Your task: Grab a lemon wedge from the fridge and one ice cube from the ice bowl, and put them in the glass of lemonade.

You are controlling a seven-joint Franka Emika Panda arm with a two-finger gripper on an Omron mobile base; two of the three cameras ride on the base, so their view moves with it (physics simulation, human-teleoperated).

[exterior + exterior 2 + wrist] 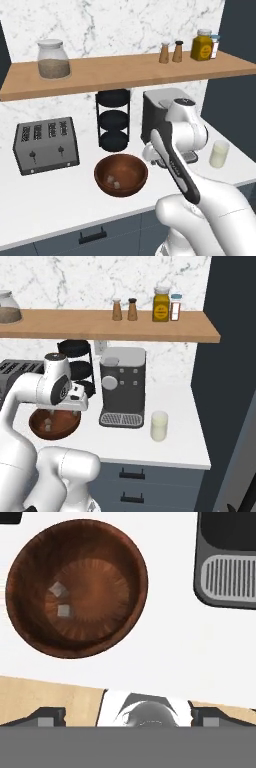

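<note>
- The robot arm is nearest the cameras, bent over the white tabletop, with its wrist just right of the ice bowl.
- The coffee machine stands behind and to the right of the ice bowl, its drip grille facing forward.
- The toaster sits well left of the ice bowl.
- The black three-tier rack stands just behind the ice bowl.
- The ice bowl rests on the tabletop, seen from above in the hand view.
- The glass of lemonade stands right of the coffee machine, well apart from the ice bowl.
- The pincer hovers above the tabletop beside the ice bowl, spread wide and holding nothing.
- Two ice cubes lie inside the ice bowl; one ice cube sits near the centre, the other just beside it.
</note>
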